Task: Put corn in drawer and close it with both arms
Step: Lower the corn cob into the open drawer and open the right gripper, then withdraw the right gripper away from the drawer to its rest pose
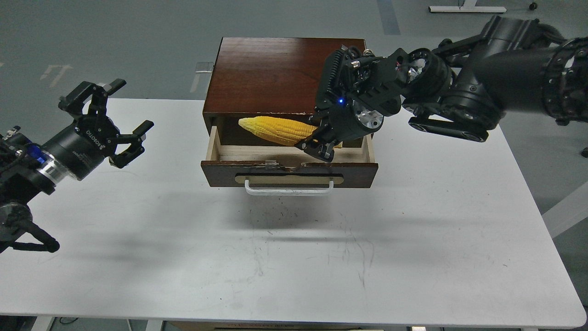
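The yellow corn (275,130) lies nearly level over the open drawer (289,172), its pointed tip to the left, just above the pale wood inside. My right gripper (320,146) is shut on the corn's thick right end, over the drawer's right half. The drawer's dark front with the white bar handle (289,189) is pulled out toward me. My left gripper (112,120) is open and empty, above the table well to the left of the drawer.
The drawer sits in a dark reddish-brown wooden cabinet (271,73) at the back middle of the white table (294,257). My right arm (482,87) reaches in from the upper right over the cabinet's right side.
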Available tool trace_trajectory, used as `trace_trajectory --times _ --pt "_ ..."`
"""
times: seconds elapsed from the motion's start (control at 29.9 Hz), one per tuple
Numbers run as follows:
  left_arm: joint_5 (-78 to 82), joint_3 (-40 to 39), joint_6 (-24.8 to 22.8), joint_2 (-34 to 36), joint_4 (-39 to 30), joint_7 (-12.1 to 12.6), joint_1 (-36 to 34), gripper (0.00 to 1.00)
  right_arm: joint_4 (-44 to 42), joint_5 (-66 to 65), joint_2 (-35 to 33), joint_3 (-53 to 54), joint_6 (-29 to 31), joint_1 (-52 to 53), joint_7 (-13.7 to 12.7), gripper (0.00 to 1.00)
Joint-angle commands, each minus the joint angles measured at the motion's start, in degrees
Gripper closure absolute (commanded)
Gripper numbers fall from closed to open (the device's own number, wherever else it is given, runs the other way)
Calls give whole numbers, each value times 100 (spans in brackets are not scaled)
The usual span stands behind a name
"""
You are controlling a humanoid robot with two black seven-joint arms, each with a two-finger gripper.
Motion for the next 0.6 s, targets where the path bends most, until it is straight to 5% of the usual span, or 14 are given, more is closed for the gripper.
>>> trace_trajectory --times 0.0,0.33,0.57 --pt "0 -7 0 0 0 0 0 0 16 56 -2 -10 -5 -5 0 13" --pt "0 -7 0 0 0 0 0 0 60 476 -98 173 -5 162 0 5" --pt "0 -7 0 0 0 0 0 0 51 1758 -756 1000 39 364 0 3"
